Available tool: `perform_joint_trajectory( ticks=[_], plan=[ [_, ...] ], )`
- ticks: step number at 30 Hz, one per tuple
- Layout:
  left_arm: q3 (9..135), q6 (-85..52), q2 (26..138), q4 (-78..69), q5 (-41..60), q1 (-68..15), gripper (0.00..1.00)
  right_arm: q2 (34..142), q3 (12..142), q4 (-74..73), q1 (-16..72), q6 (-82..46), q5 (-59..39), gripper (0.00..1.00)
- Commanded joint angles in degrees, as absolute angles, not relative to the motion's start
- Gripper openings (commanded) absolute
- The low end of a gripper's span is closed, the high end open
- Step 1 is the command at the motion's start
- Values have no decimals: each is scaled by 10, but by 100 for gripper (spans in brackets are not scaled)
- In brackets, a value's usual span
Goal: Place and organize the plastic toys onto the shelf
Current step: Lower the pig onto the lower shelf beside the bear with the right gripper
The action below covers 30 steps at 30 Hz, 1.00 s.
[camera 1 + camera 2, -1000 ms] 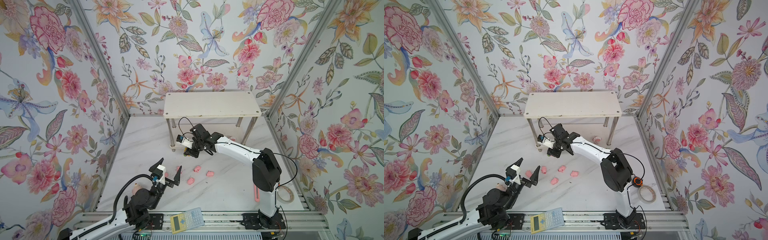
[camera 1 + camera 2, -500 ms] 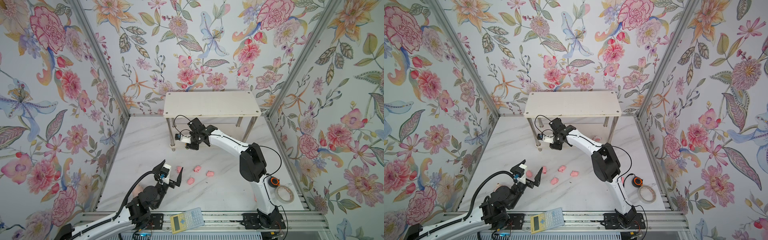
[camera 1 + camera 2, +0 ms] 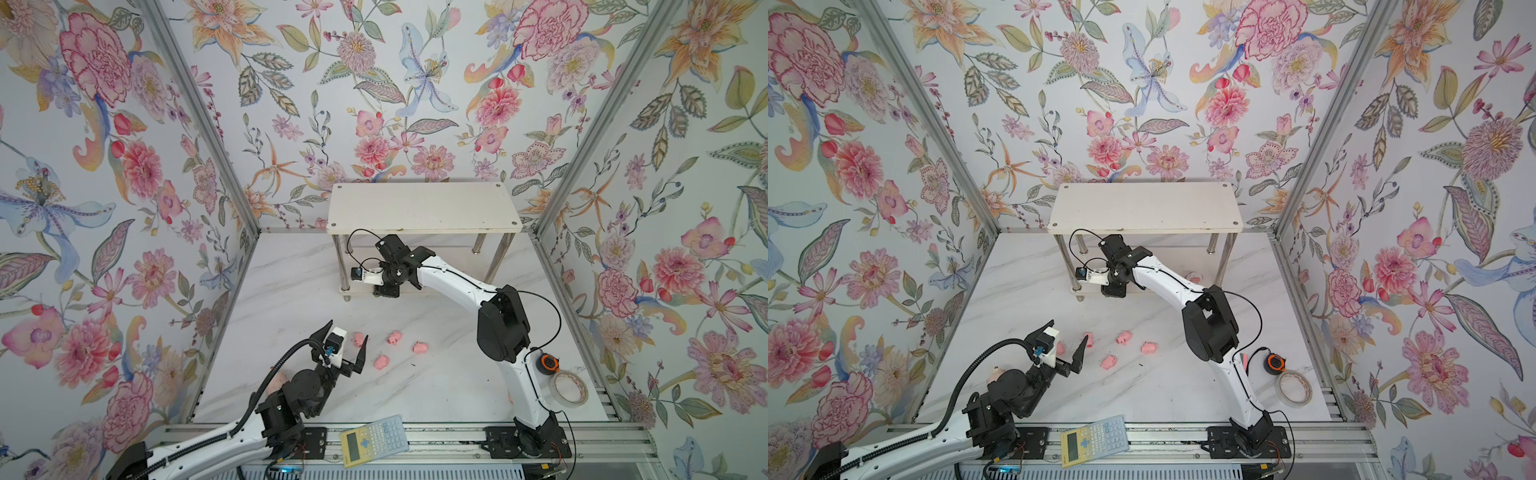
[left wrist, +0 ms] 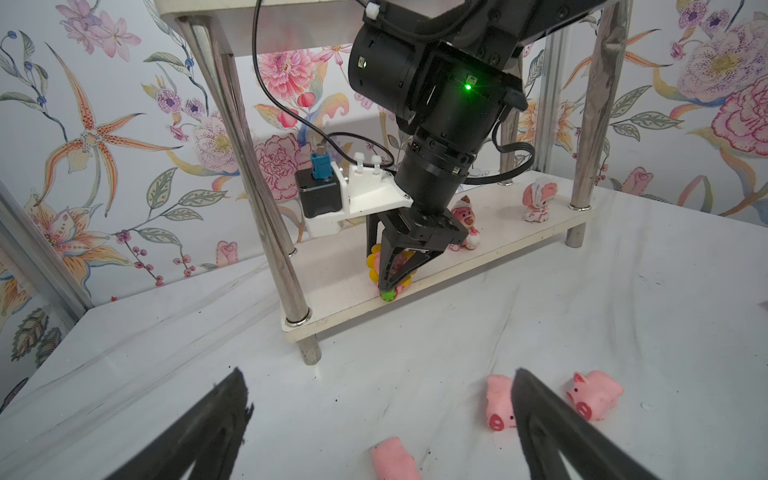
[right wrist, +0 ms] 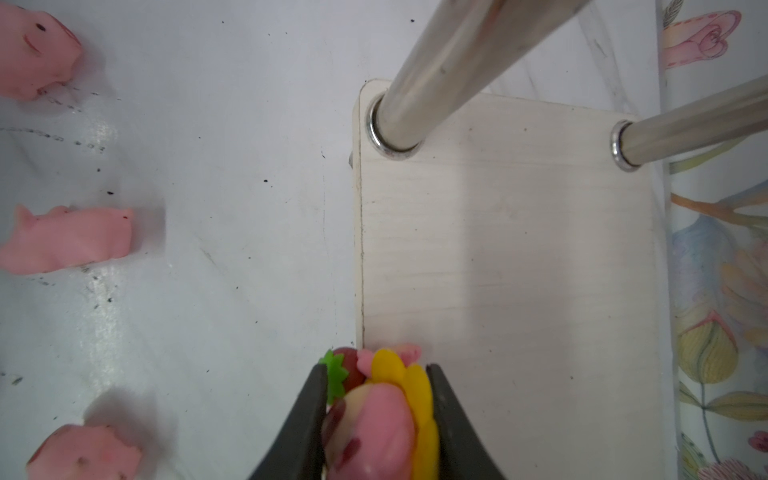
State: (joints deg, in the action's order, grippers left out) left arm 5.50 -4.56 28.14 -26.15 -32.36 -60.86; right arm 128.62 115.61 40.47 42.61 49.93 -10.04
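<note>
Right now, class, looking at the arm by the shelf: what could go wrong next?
The yellow-maned toy in the right tool is held right over the front edge of the lower shelf. Released here, it may topple off. The bear toy stands close behind that tool, and a careless withdrawal could knock it over.

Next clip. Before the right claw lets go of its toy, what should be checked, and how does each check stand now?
1. Right claw shut on the yellow-maned toy: ok.
2. Toy fully over the lower tier of the shelf: not ok. Its green-and-red end appears to be at or past the front edge.
3. Toy resting on the board, not hanging above it: cannot tell.
4. Drop spot clear of the bear and the pink-and-white toy on that tier: ok.
5. Left claw open and away from the shelf, by the pigs on the table: ok.
</note>
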Motion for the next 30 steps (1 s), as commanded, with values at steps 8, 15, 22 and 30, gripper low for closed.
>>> perform_joint_trajectory(
  ticks=[8,15,22,30],
  plan=[
    [74,-54,306,-293,-323,-603,99,1304,1187,414,405,537,-89,5],
    [74,-55,315,-298,-317,-596,99,1313,1193,416,409,542,-111,5],
    [78,-57,326,-301,-310,-591,99,1330,1203,416,408,546,-107,12],
    [74,-62,335,-308,-304,-585,99,1339,1212,416,406,542,-103,49]
  ],
)
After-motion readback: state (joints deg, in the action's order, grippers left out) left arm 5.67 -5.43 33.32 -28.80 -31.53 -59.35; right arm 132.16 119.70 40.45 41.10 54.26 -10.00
